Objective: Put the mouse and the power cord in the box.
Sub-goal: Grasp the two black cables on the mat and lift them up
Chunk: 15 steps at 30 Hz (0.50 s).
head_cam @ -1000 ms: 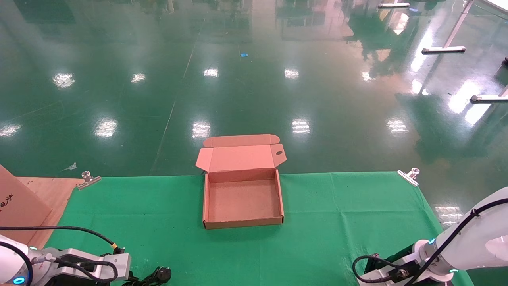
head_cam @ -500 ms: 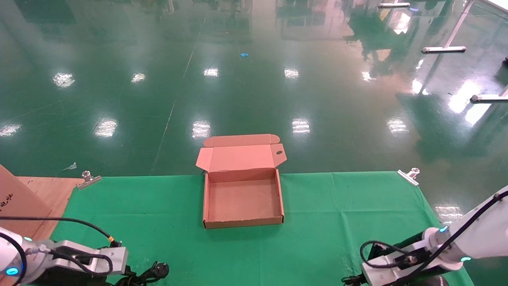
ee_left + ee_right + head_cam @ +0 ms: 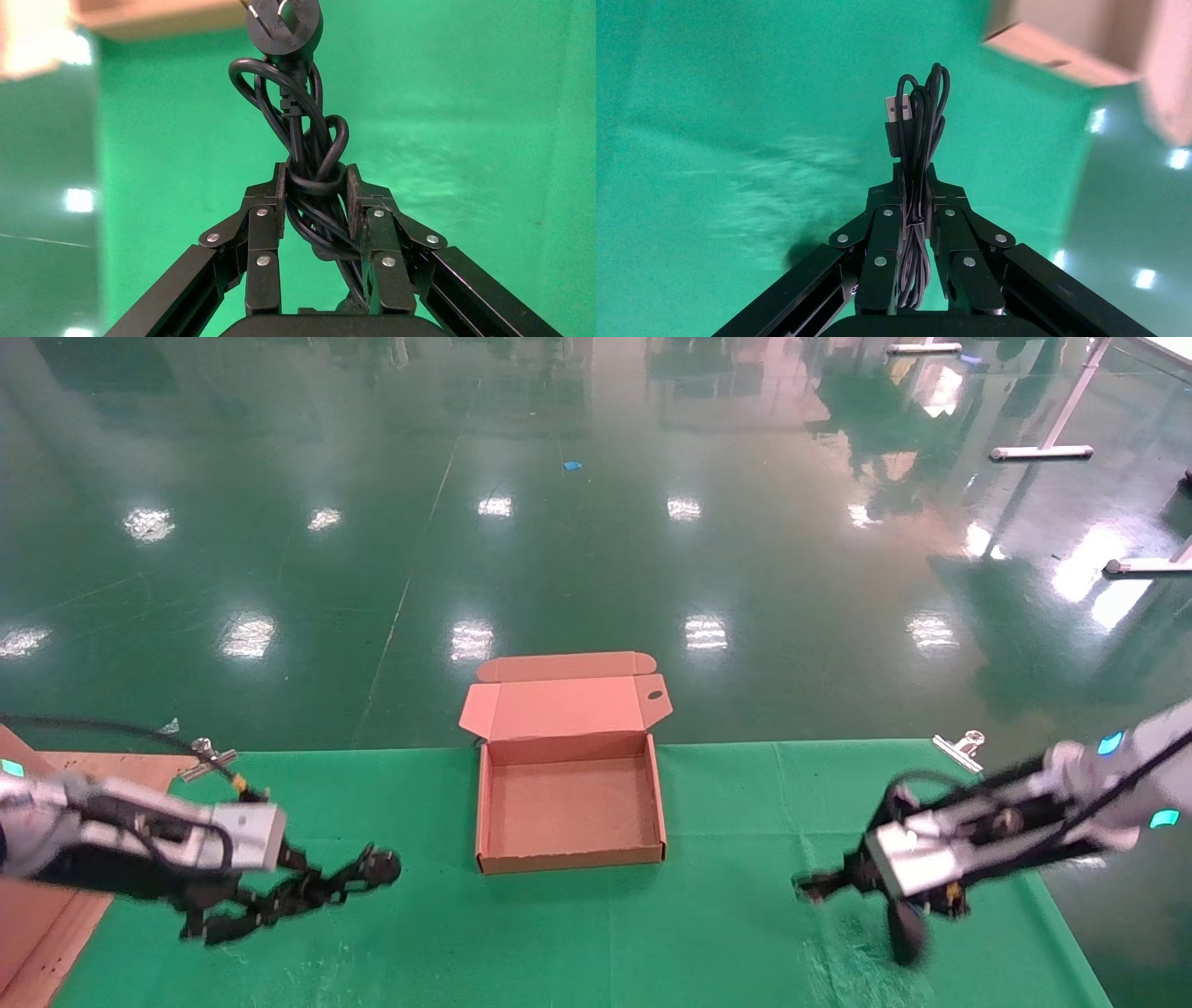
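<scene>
The box (image 3: 568, 803) sits open on the green cloth at the table's far middle, its lid (image 3: 563, 705) folded back and its inside bare. My left gripper (image 3: 303, 885) hangs left of the box, shut on the power cord (image 3: 279, 901); the cord's round plug (image 3: 382, 866) points at the box. The left wrist view shows the pads clamping the power cord (image 3: 313, 161), with the plug (image 3: 283, 24) beyond them. My right gripper (image 3: 852, 879) hovers right of the box, shut on the mouse's bundled thin cable (image 3: 916, 133). The mouse (image 3: 905, 933) dangles under it, blurred.
Metal clips (image 3: 209, 756) (image 3: 964, 747) pin the cloth (image 3: 726, 933) at the far corners. A wooden board (image 3: 102, 770) lies past the cloth's left edge. Beyond the table's far edge is shiny green floor.
Both arms came up from the near edge and moved forward. The power cord and the mouse's cable bundle rose off the cloth with them, toward the box's level.
</scene>
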### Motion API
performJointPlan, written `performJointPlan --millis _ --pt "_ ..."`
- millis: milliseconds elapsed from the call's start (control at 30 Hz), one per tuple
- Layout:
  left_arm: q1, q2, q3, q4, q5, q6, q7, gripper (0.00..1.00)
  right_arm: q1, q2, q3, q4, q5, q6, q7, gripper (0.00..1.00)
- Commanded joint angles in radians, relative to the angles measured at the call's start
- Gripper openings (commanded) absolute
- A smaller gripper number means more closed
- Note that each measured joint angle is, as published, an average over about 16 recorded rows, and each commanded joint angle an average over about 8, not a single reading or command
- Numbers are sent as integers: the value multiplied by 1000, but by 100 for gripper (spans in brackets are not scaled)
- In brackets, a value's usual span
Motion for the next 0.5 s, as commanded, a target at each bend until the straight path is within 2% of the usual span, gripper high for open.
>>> performJointPlan --millis 33,267,500 --pt "-20 -10 -2 -60 -1 24 -31 0 34 8 5 15 7 -27 7 0" --pt "-114 16 -14 -181 3 39 -101 0 129 -52 17 82 19 -30 110 0" --pt "-243 116 1 -128 48 1 -37 0 188 -170 22 91 18 53 204 0"
